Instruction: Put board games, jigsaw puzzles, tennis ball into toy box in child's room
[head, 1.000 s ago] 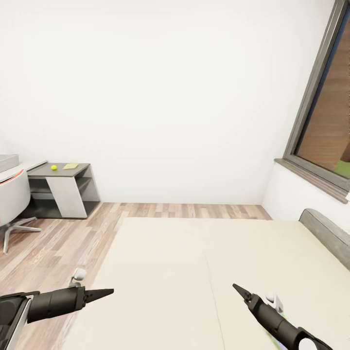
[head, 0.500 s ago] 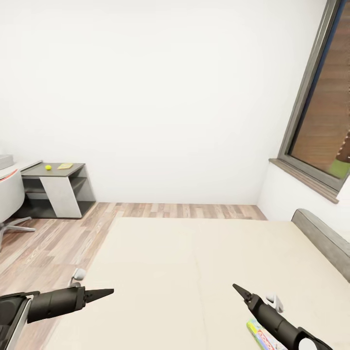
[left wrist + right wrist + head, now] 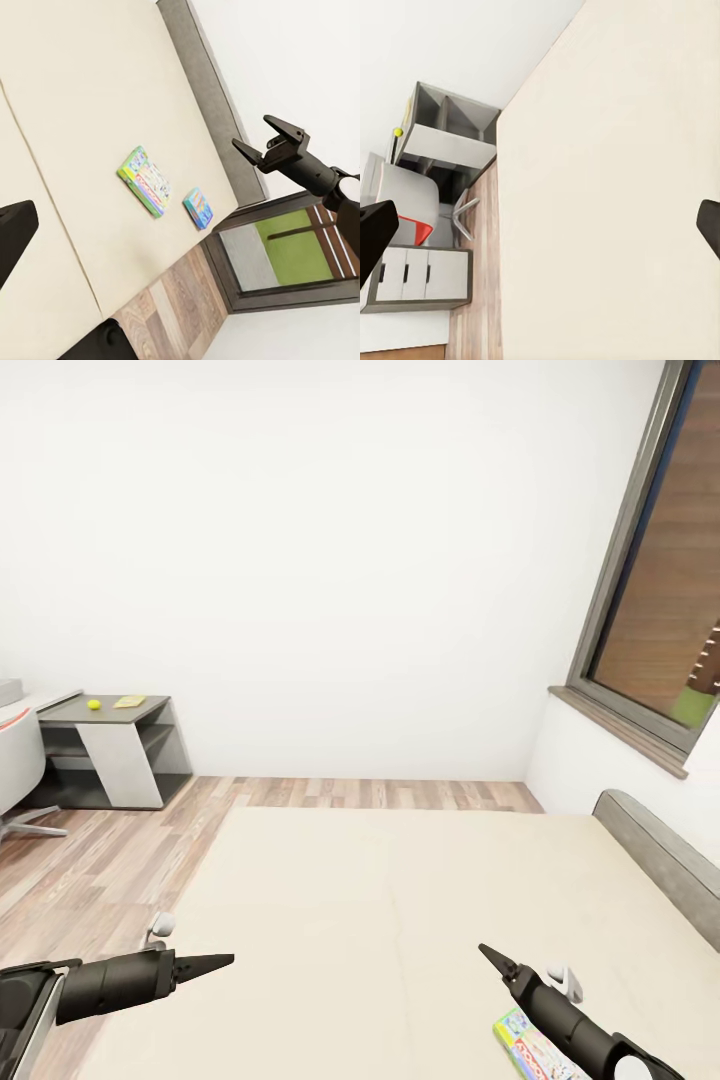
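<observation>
A colourful board game [image 3: 522, 1046] lies on the cream bed [image 3: 400, 890] at the near right, partly hidden under my right arm. In the left wrist view it is the larger board game [image 3: 146, 180], and a smaller board game [image 3: 197, 207] lies beside it near the headboard. Far off at the left, a tennis ball [image 3: 93, 704] and a flat yellow item [image 3: 130, 701], maybe a jigsaw puzzle, rest on the grey table [image 3: 70, 712]. My left gripper [image 3: 228, 959] and right gripper [image 3: 487, 952] hover above the bed's near edge, both open and holding nothing.
A white and red swivel chair [image 3: 15, 760] stands by the table. Wood floor [image 3: 120, 850] runs between table and bed. A grey headboard [image 3: 655, 850] and a dark-framed window [image 3: 650, 610] are on the right. A grey box edge [image 3: 8, 690] shows at far left.
The camera has turned to the right: table and chair slid leftwards in the picture, and the board game came into view under my right arm. The arms hold the same pose.
</observation>
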Controlling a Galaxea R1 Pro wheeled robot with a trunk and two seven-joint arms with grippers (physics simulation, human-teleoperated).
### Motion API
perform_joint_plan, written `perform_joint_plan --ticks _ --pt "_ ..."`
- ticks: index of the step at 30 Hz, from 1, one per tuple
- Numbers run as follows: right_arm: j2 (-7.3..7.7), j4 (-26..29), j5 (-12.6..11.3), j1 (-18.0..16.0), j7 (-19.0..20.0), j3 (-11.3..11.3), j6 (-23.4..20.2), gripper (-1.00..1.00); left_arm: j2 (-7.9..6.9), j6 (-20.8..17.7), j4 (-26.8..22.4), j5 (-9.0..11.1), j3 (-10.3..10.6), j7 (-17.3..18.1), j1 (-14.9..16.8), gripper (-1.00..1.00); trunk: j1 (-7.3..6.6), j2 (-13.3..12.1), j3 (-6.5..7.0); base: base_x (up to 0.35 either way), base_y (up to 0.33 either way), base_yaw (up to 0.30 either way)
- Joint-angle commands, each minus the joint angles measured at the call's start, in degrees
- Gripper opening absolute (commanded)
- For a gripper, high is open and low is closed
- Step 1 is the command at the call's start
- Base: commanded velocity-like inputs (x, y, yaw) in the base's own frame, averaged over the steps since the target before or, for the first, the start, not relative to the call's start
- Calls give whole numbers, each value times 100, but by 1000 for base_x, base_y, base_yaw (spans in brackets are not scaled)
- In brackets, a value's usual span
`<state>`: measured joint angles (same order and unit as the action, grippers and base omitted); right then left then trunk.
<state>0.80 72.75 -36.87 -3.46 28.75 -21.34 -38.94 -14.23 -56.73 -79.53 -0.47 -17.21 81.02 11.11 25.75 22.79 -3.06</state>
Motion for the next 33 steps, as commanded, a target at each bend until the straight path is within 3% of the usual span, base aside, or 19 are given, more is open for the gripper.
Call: perform_joint_plan --ticks 1,33 --pt "-1 2 -22 -6 7 -11 -44 100 -1 -59 -2 -6 -2 24 5 100 4 13 -13 0 -14 0" --pt "-1 2 -22 -6 7 -11 -44 100 -1 -62 -2 -6 -2 28 5 100 4 13 45 0 -2 -54"
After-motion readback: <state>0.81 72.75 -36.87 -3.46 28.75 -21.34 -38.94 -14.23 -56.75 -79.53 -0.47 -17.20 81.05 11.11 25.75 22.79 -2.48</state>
